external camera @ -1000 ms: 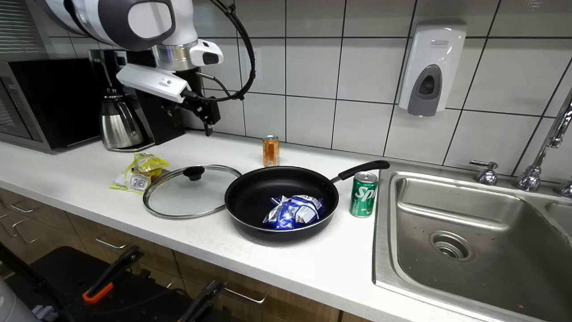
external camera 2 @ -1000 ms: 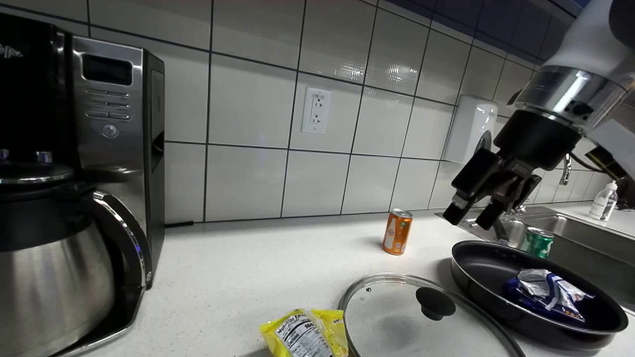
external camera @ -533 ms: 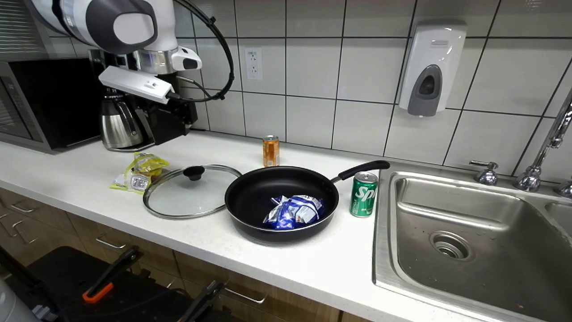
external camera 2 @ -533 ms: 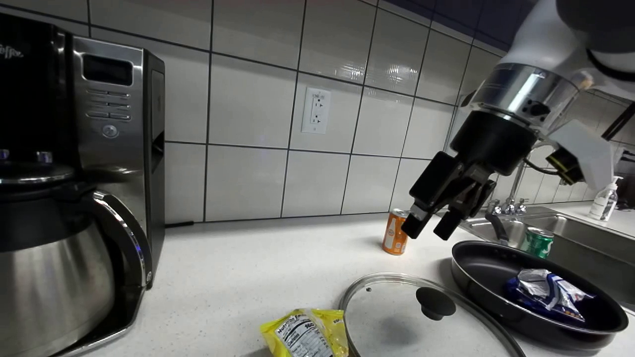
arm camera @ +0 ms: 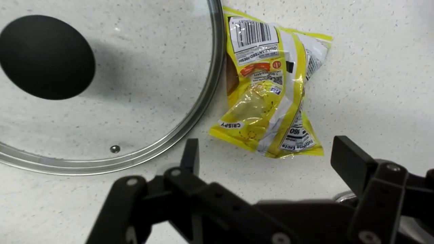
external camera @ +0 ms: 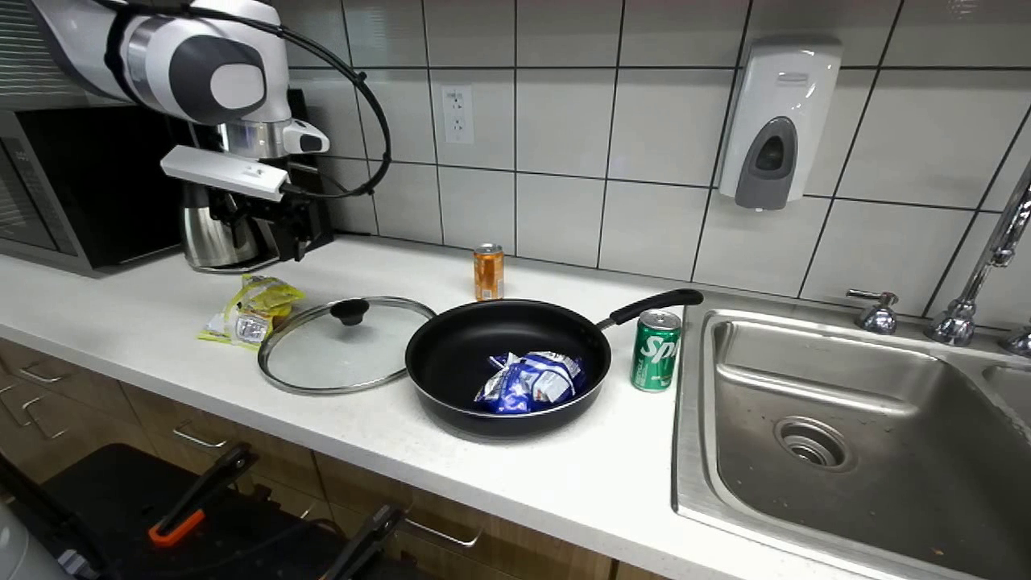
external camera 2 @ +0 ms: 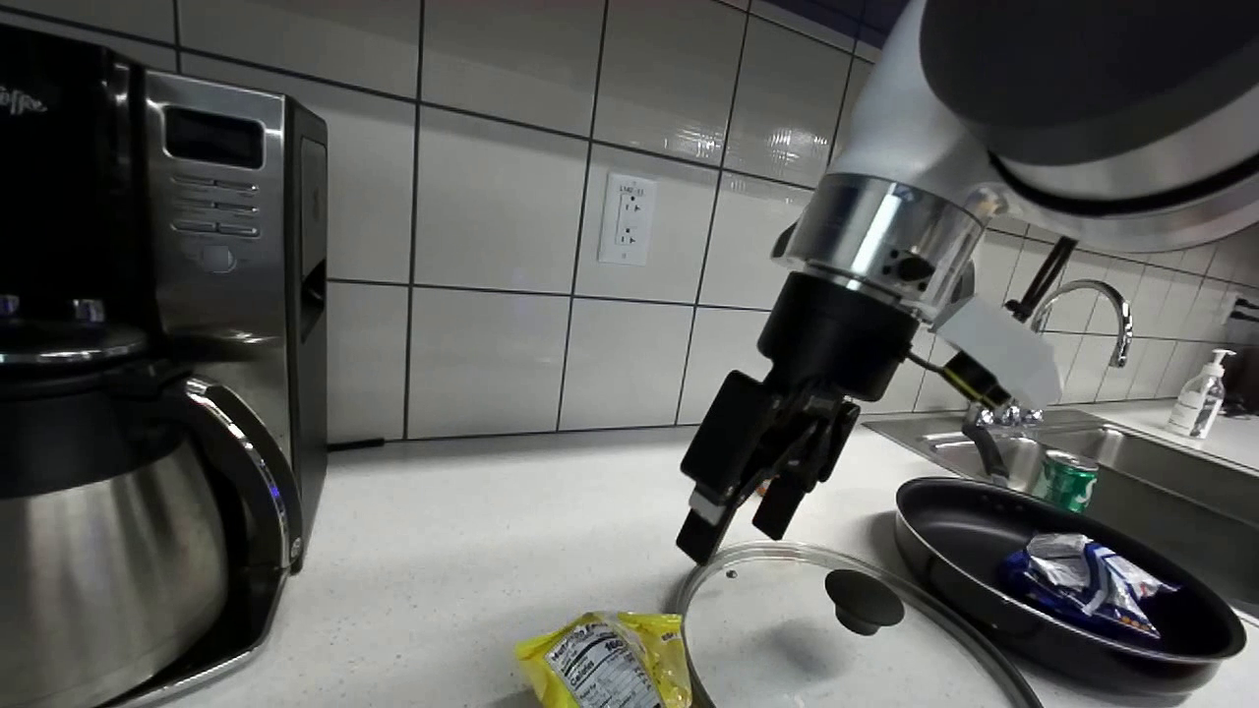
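Yellow snack bag [arm camera: 271, 88] lay in the upper middle of the wrist view, alongside the glass lid [arm camera: 118, 112] at upper left; lower in the frame, the gripper [arm camera: 266, 152] hung above the white counter [arm camera: 383, 84], its jaws spread wide.

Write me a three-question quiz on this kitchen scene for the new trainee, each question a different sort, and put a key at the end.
1. Multiple choice: what lies in the round black frying pan? a) a green soda can; b) a crumpled blue-and-white plastic packet; c) an orange soda can.

2. True or false: the black two-fingered pincer stands open, gripping nothing.

3. Fill in the blank: the round, metal-rimmed glass lid lies between the pan and the ____.

Key: 1. b. 2. True. 3. Yellow crinkled plastic packet.
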`<state>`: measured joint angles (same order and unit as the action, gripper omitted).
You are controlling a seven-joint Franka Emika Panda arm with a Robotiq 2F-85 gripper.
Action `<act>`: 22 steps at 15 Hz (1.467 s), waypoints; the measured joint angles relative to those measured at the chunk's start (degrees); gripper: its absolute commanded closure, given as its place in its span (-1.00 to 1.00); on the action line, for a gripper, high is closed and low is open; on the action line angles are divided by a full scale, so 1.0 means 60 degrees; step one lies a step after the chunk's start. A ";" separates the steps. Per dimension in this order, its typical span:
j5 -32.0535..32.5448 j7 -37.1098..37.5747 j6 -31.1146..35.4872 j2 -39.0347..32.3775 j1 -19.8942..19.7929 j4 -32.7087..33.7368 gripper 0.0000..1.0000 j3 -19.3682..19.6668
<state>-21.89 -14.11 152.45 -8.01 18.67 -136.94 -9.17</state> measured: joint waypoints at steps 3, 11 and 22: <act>0.1091 0.1067 -0.0400 -0.0665 -0.0001 0.0564 -1.00 -0.0129; 0.2148 0.1965 -0.2160 -0.1204 0.0021 0.1512 -1.00 -0.0538; 0.2022 0.1929 -0.2311 -0.1253 -0.0026 0.1522 -1.00 -0.0756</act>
<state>-9.76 -2.53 138.58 -15.53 18.51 -127.81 -13.70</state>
